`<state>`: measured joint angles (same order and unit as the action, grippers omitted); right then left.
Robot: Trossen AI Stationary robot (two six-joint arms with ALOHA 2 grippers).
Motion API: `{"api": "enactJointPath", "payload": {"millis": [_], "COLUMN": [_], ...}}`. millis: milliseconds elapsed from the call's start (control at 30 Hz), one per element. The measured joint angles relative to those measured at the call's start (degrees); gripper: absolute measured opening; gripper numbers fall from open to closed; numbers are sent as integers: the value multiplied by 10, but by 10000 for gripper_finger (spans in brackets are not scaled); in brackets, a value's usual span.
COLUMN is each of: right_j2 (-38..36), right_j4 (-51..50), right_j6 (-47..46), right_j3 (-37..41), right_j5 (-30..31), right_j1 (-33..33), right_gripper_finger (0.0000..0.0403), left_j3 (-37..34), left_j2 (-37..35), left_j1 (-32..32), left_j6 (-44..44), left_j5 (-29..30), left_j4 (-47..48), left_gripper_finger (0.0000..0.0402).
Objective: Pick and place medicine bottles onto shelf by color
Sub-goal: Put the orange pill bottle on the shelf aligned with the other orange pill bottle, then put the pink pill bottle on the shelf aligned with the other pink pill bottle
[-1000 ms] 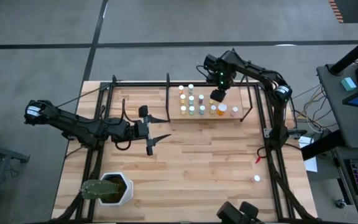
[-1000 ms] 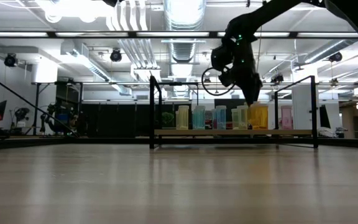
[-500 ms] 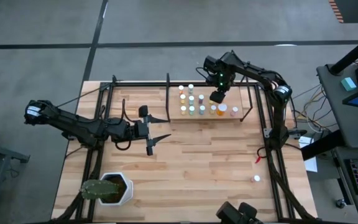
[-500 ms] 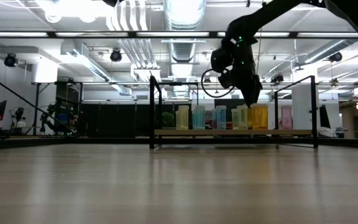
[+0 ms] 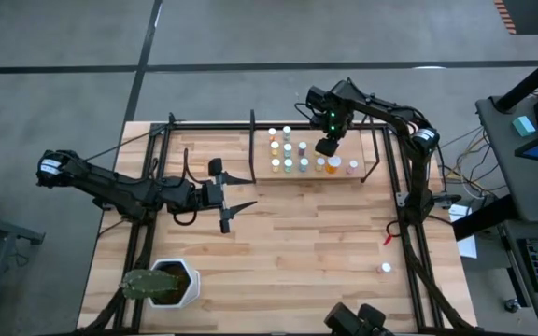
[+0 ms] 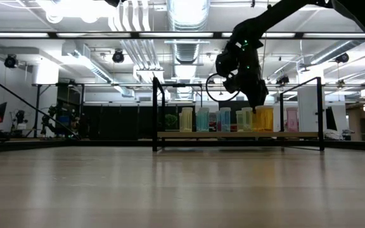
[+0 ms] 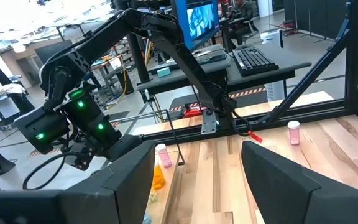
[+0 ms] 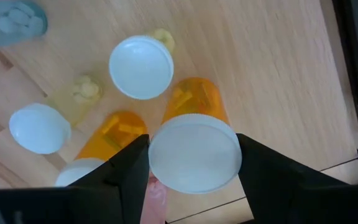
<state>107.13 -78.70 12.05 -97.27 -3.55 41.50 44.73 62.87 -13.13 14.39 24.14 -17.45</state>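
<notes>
The shelf (image 5: 370, 149), a light-wood board with black bars, stands at the table's far side and carries several medicine bottles (image 5: 288, 157) with pale caps, upright in rows. My right gripper (image 8: 194, 171) hangs over the shelf's right part, pointing down, shut on an orange bottle (image 8: 194, 106) with a wide white cap. Around it stand yellowish (image 8: 140, 67), orange (image 8: 110, 134) and teal (image 8: 17, 18) bottles. A pink bottle (image 5: 386, 269) stands alone near the table's right edge. My left gripper (image 5: 224, 201) waits open, level, above the table's middle left. My right gripper has the orange bottle's white cap (image 8: 194, 155) pinched between its two fingers, one on each side. The fingers come from above, pointing down. The bottle hangs upright below them; whether its bottom rests on the shelf I cannot tell.
A white hexagonal plant pot (image 5: 171, 283) sits at the near left corner. Black frame bars (image 5: 395, 201) run along the table's left and right sides. Bare wood lies between the shelf and the near edge. A desk with screen and keyboard (image 7: 253, 59) stands beyond the right edge.
</notes>
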Motion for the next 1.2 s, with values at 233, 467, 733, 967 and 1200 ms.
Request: {"api": "enactJointPath", "payload": {"millis": [233, 467, 733, 967, 1200], "right_j2": [0, -1, -23, -101, -190], "right_j4": [5, 5, -27, -32, -36], "right_j6": [-5, -6, -48, -122, -227], "right_j3": [2, -8, -78, -90, -54], "right_j5": [1, 3, 8, 13, 19], "right_j1": [0, 0, -5, -73, -218], "right_gripper_finger": [236, 251, 253, 238, 231], "left_j3": [0, 0, 0, 0, 0], "left_j2": [0, 0, 0, 0, 0], "left_j1": [0, 0, 0, 0, 0], "left_j6": [0, 0, 0, -5, -6], "left_j5": [0, 0, 0, 0, 0], "left_j4": [0, 0, 0, 0, 0], "left_gripper_finger": [224, 224, 224, 224, 224]}}
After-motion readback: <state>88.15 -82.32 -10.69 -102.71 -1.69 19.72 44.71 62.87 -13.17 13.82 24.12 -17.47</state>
